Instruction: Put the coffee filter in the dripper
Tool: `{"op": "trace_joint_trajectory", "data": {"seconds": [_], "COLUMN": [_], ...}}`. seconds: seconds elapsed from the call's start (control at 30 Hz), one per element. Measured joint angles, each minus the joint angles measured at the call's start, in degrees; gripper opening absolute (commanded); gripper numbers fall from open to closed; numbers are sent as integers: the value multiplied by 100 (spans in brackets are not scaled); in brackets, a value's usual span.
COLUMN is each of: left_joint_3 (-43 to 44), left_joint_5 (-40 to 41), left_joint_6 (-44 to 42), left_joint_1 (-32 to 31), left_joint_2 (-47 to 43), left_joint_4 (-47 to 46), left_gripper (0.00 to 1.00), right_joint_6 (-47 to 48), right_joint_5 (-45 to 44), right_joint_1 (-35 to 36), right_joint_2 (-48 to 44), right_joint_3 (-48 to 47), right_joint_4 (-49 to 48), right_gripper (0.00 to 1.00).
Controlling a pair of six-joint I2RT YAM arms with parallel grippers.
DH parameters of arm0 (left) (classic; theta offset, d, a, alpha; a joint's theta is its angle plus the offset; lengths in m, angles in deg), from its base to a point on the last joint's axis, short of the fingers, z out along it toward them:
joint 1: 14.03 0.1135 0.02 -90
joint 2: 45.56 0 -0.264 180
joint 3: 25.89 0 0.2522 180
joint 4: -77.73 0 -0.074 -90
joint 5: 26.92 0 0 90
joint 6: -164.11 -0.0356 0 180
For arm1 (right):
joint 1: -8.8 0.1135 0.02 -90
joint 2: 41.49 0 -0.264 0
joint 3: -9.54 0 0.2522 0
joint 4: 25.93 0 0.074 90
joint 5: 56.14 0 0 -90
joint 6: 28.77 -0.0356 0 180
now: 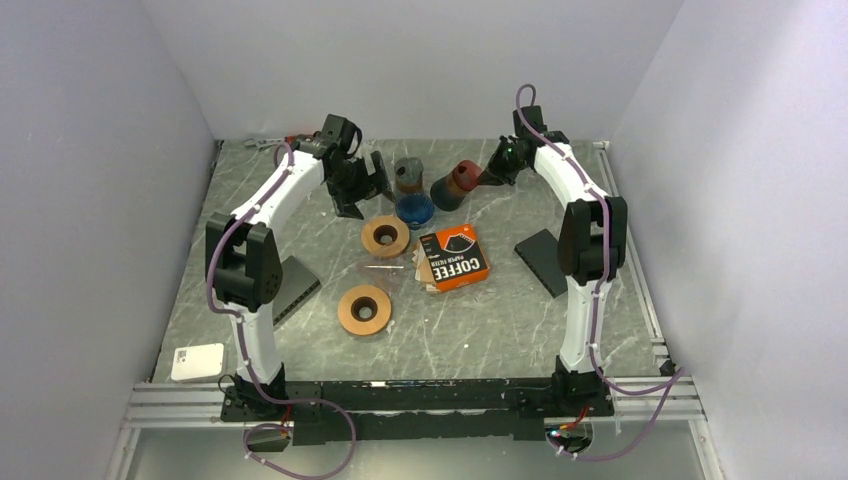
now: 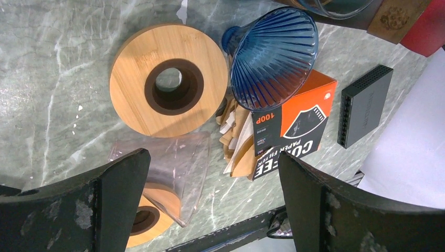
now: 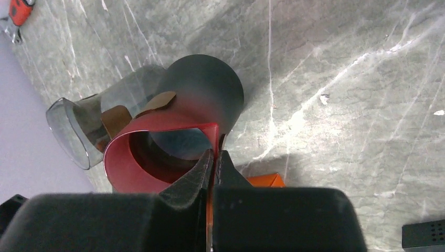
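Observation:
The orange and black coffee filter box (image 1: 455,257) lies mid-table, with brown paper filters (image 2: 239,139) spilling from its left end; the box also shows in the left wrist view (image 2: 294,123). A blue ribbed dripper (image 1: 414,208) stands upright just behind it (image 2: 275,55). A clear plastic item lies between two wooden rings (image 2: 168,86). My left gripper (image 1: 360,185) is open and empty, hovering above these things (image 2: 215,205). My right gripper (image 1: 490,175) is shut on the rim of a red and black dripper (image 3: 157,152), holding it tilted at the back (image 1: 455,185).
A grey glass dripper (image 1: 407,173) stands at the back, beside the red one (image 3: 89,126). A second wooden ring (image 1: 363,309) lies nearer the front. Black trays lie at the right (image 1: 545,260) and left (image 1: 290,285). A white device (image 1: 197,362) sits at the front left.

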Motion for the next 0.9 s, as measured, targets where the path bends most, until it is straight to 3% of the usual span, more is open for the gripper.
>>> {"op": "trace_joint_trajectory", "data": {"seconds": [0.23,0.43,0.67,0.9], "left_joint_3": [-157,-201,-535,-702], "left_joint_5": [2,-2,-63,-216], "left_joint_6": [11,11,26,52], "left_joint_1": [0,0,0,0], "left_joint_2": [-109,-157,-291,-317], "left_joint_4": [-7,-9,-50,-142], "left_gripper": [99,99,99,99], "right_joint_6": [378,901,1349,1659], "right_joint_5": [-166,-933,-1609,-1375], "right_joint_1": [11,4,-17,-22], "right_joint_2": [-105,-450,-1646,-2361], "right_joint_3": [-26,-155,258,970], "right_joint_4": [271,1054,1626,1991], "right_gripper": [0,0,0,0]}}
